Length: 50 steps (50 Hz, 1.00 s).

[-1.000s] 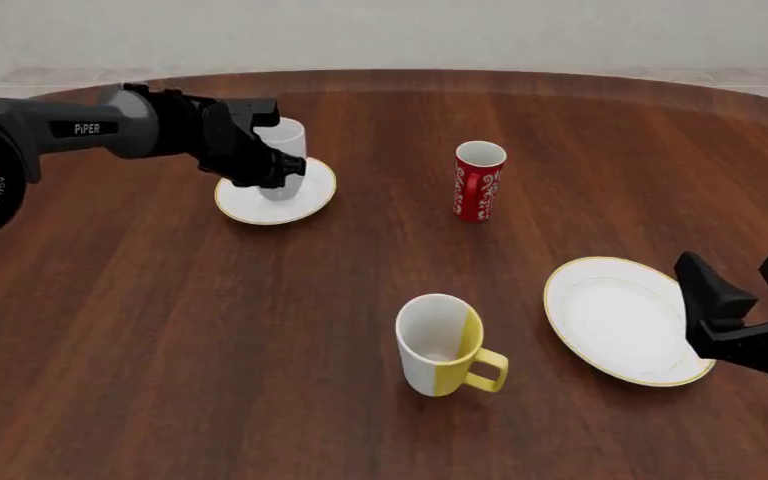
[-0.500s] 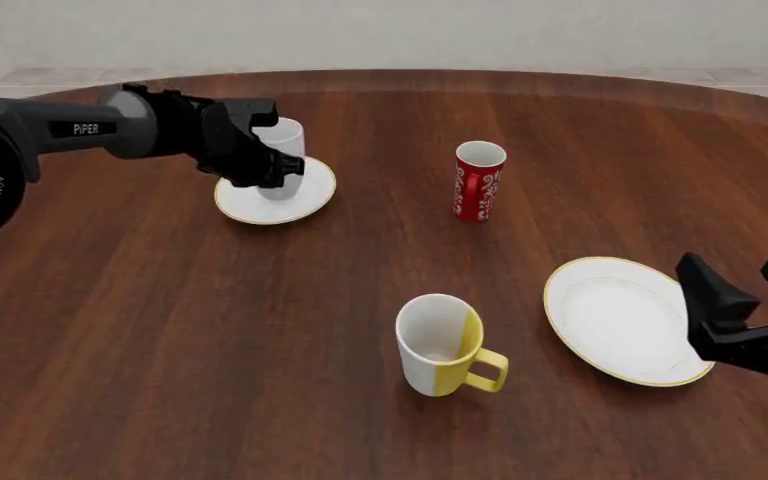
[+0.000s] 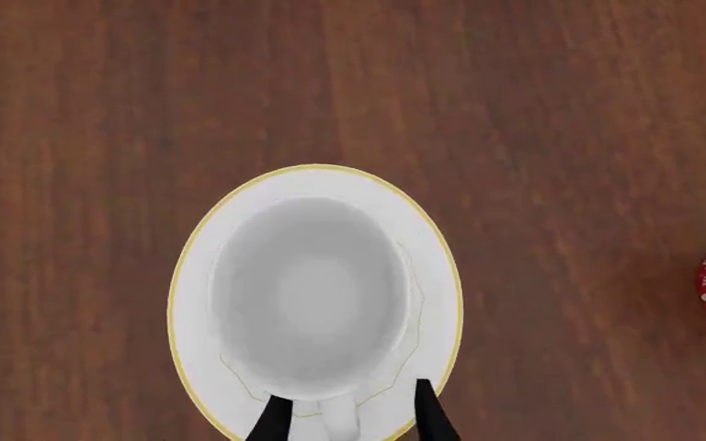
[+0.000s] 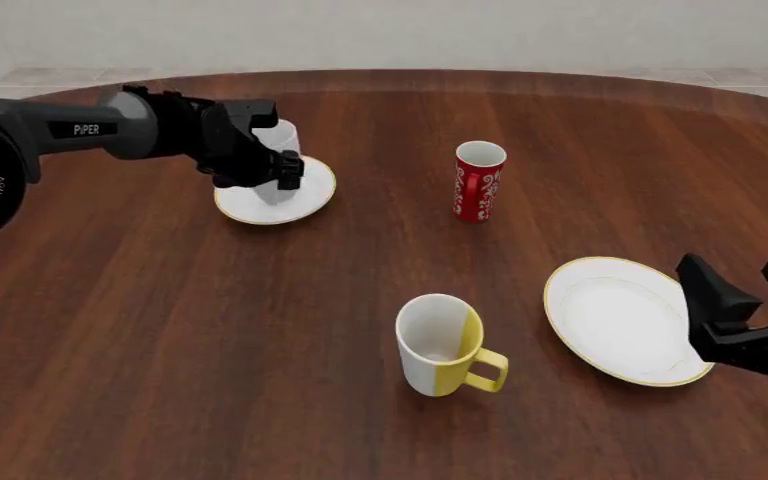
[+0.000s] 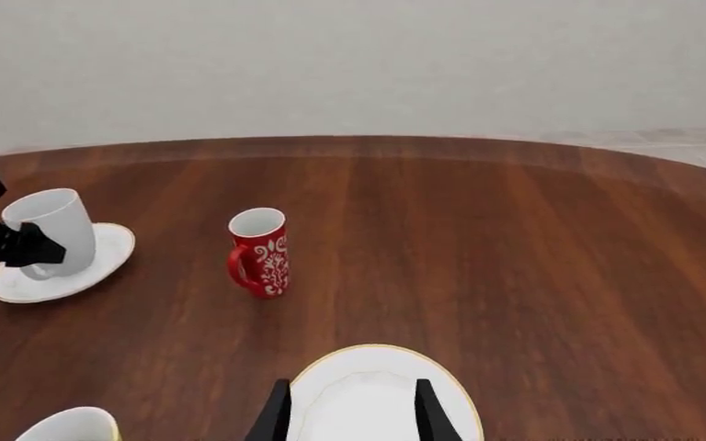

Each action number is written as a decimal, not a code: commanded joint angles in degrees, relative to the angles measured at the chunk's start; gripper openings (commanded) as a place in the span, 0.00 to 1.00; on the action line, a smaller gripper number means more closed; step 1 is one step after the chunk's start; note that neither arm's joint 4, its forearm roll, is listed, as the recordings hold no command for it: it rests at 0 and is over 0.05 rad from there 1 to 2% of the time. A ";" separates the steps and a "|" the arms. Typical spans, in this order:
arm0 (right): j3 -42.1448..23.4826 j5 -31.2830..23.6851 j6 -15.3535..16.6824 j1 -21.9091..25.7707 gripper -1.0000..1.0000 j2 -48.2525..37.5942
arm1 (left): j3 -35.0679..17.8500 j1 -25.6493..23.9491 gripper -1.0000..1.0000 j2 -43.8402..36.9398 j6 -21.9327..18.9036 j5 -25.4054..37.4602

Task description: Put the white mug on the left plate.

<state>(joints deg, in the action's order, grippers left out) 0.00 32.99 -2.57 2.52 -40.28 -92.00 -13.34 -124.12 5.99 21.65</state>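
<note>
Count: two plates, three cups, two arms on one wooden table (image 4: 157, 330).
Left arm: reaches in from the left, its tool (image 4: 261, 166) at the white mug (image 4: 280, 160).
Left tool: its fingers (image 3: 432, 420) flank the mug's handle with a visible gap on each side, so it stands open and not clamped.
White mug: upright on the left plate (image 4: 307, 198), seated inside the plate's gold rim; the left wrist view looks straight down into its bowl (image 3: 310, 294) with the plate (image 3: 439, 276) ringing it.
Red patterned cup (image 4: 479, 181): upright, right of the left plate and well apart from it.
White-and-yellow mug (image 4: 440, 345): upright near the table's front, yellow handle pointing right.
Larger plate (image 4: 611, 320): bare, at the right, just beside the right tool.
Right arm: low at the right edge; its tool (image 4: 747, 300) has fingers spread apart and holds nothing.
Change from half a second before: the left tool has lowered slightly and its fingers are still open around the mug's handle; mug, plates, other cups and right arm lie as they did.
</note>
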 commanded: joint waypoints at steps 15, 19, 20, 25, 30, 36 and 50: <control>0.00 -1.12 -0.12 0.16 1.00 1.18 | 0.16 0.63 1.00 -1.08 0.06 0.41; 0.00 0.11 -0.10 0.12 1.00 -0.11 | 0.30 0.29 1.00 -1.28 0.46 0.22; 0.00 0.15 -0.14 0.14 1.00 -0.14 | 0.48 0.40 1.00 -1.24 0.25 0.10; 0.00 -2.03 -0.16 0.19 1.00 2.06 | 1.23 0.12 1.00 -1.44 0.99 -0.54; 0.00 -2.60 -0.11 0.24 1.00 2.61 | 1.84 0.08 1.00 -1.61 1.01 -1.00; 0.00 -3.18 -0.20 0.30 1.00 3.23 | 2.36 -0.08 1.00 -1.61 1.20 -1.34; 0.00 -4.22 -0.23 0.40 1.00 4.24 | 4.45 -0.54 1.00 -1.96 2.05 -2.84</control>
<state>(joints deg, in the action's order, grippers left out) 0.00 29.22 -2.78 2.89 -36.47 -88.55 -13.67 -125.71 7.47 19.49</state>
